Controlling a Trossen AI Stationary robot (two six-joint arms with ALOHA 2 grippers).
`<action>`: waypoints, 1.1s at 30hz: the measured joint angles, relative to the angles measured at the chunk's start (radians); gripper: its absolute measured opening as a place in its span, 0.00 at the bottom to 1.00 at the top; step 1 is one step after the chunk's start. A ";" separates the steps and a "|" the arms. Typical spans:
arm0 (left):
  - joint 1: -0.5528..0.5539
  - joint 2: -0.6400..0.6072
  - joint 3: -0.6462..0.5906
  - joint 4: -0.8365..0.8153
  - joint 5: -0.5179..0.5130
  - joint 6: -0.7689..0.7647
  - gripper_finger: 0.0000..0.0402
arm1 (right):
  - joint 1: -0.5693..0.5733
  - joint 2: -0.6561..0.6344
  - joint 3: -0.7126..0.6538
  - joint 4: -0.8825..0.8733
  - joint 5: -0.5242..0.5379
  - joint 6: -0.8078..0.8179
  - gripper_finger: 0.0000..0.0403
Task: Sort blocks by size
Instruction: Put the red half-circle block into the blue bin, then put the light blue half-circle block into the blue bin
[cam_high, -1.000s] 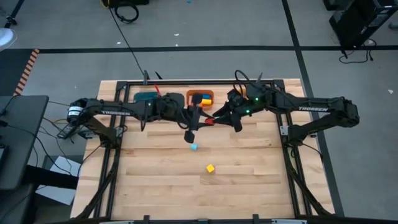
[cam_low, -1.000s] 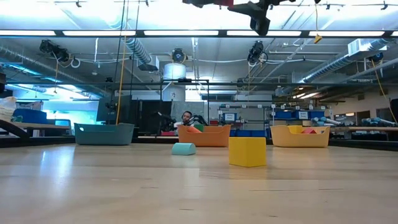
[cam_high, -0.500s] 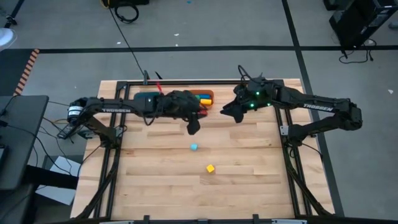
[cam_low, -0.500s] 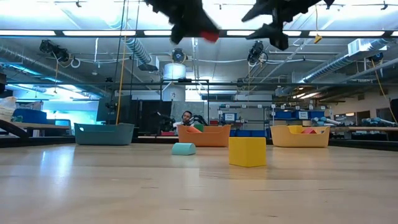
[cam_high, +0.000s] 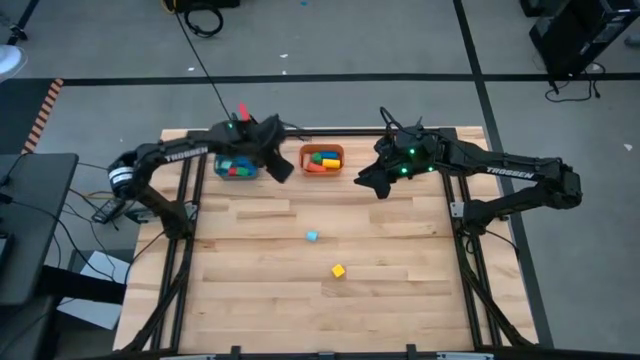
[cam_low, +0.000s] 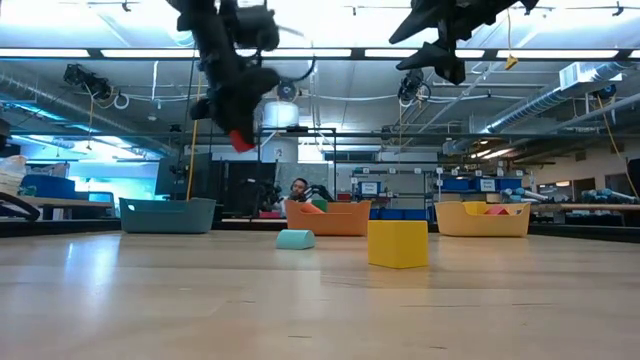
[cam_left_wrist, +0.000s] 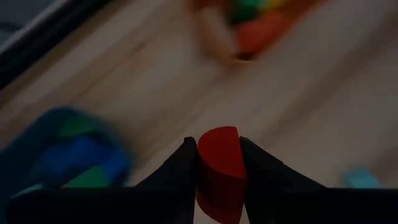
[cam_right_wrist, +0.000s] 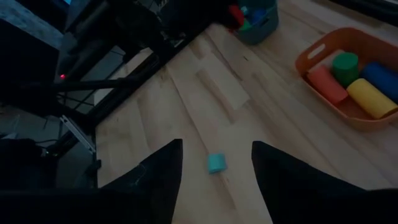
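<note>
Aloft, left claw (cam_left_wrist: 217, 163) grips red block (cam_left_wrist: 219, 167) upright.

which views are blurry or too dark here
Left wrist view: background smeared by motion blur, only the red wooden block between the left gripper fingers reads sharp. Right wrist view: dim and underexposed. Low view: ceiling lights glare. High view: evenly lit.

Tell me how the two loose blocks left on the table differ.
The light blue block is smaller than the yellow block; in the low view it sits low and rounded on top, while the yellow one stands taller with square edges. The light blue one lies nearer the bins, the yellow nearer the table's front. Both rest on the table, and neither pincer touches them.
</note>
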 joint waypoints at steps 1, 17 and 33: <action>0.033 0.000 0.000 -0.016 -0.003 0.004 0.24 | 0.000 0.000 0.000 0.000 0.000 0.000 0.51; 0.351 -0.001 -0.194 -0.005 -0.096 0.014 0.31 | 0.073 0.000 0.000 0.000 0.047 -0.025 0.50; 0.341 -0.002 -0.197 0.058 -0.149 0.076 0.40 | 0.086 0.000 -0.001 0.000 0.108 -0.025 0.50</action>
